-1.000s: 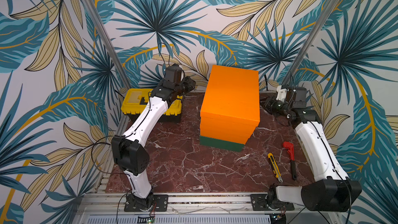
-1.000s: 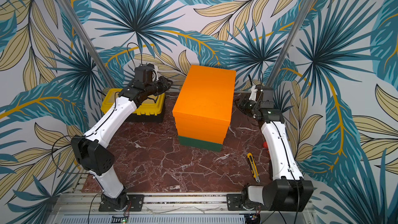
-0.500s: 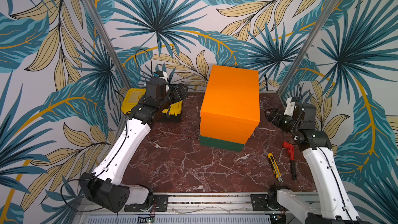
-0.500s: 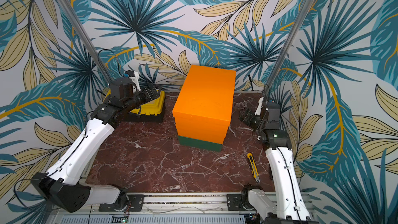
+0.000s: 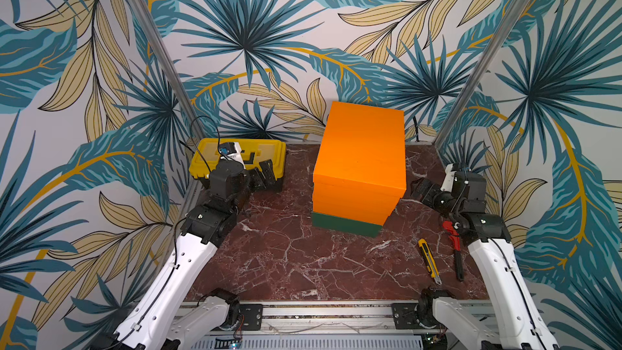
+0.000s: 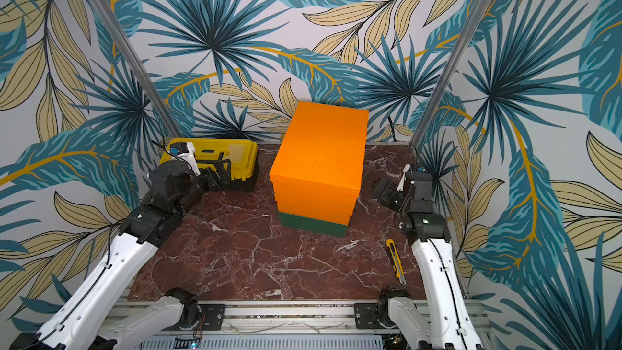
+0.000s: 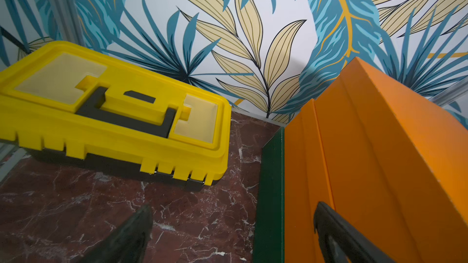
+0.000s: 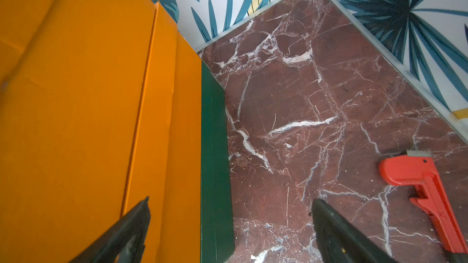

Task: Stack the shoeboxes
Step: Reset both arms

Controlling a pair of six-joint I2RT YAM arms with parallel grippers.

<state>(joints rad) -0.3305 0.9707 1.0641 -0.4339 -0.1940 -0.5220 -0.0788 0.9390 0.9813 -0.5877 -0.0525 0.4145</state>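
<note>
On the marble table (image 5: 286,257) the shoeboxes stood as one pile toward the far middle. The green box (image 5: 343,228) was at the bottom, an orange box (image 5: 350,208) sat on it, and the top orange box (image 5: 361,149) crowned the pile. By my reading the stacking itself was done, and your job was only to get both arms away cleanly. The yellow toolbox (image 5: 269,151) sat at the far left, apart from the pile. Your left gripper (image 5: 264,173) hung by the near side of that toolbox, jaws spread wide and holding nothing. Your right gripper (image 5: 417,190) stood just right of the pile, jaws likewise spread and empty, clear of the cardboard. You needed to draw each arm outward and toward the near edge, never across the pile, since a tall, light stack would probably shift at a nudge to its upper box. On the right you also had to mind the red wrench (image 5: 454,247) lying on the table close beside that arm, and the small yellow knife (image 5: 428,257) just left of it.
</note>
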